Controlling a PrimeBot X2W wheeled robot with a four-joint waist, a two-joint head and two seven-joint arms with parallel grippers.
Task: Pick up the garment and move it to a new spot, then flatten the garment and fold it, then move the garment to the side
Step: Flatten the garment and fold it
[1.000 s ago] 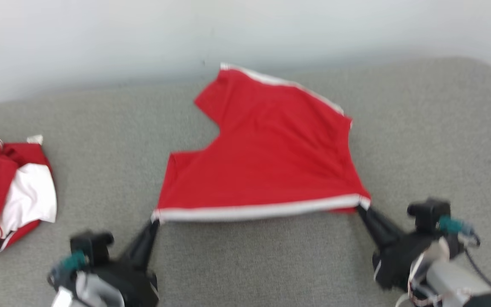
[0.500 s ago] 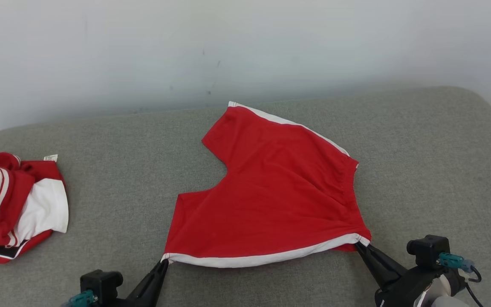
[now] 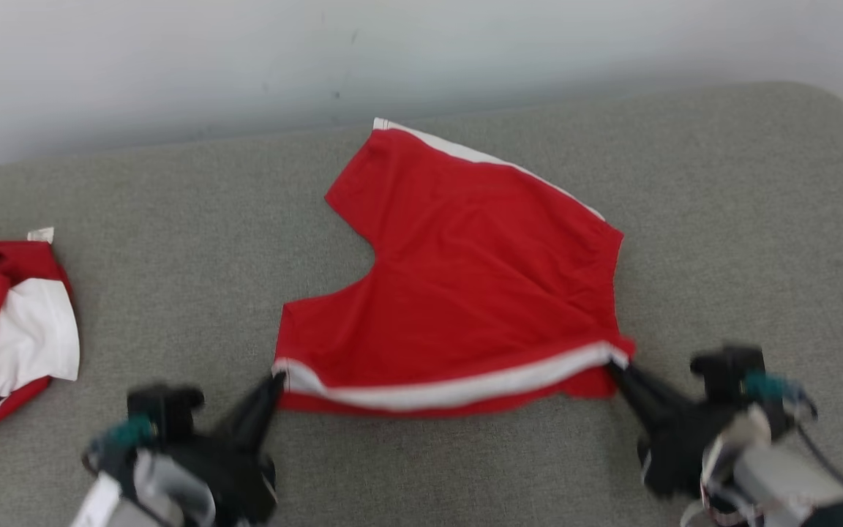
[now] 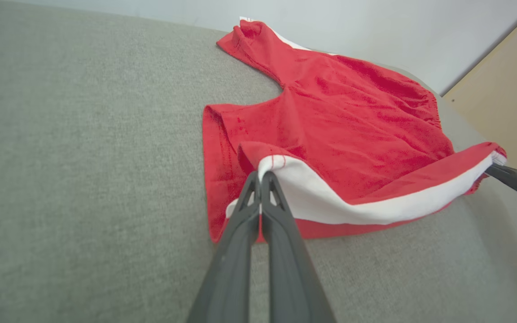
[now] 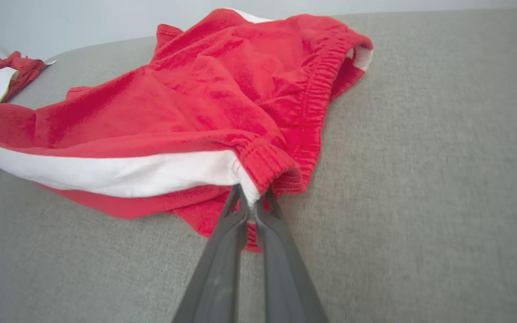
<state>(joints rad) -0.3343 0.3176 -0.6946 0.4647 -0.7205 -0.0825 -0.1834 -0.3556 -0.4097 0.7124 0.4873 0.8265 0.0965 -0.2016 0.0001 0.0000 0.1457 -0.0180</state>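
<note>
- Garment: red shorts, spread out mid-way across grey cushion, 1 leg pointing toward white wall.
- Near edge with the white stripe lifted off the cushion, lower red layer lying flat beneath it.
- Fingers of left gripper pressed together, pinching near-left corner of the white stripe.
- Fingers of right gripper pressed together, pinching near-right corner, right at the ribbed waistband end.
- White stripe stretched between the 2 grippers, slight sag mid-span.
- Elastic waistband bunched along right side of the shorts, creases fanning out from the right-hand pinch.
- Crumpled red-and-white jersey at far left of the cushion, well apart from the shorts, clear of both grippers.
</note>
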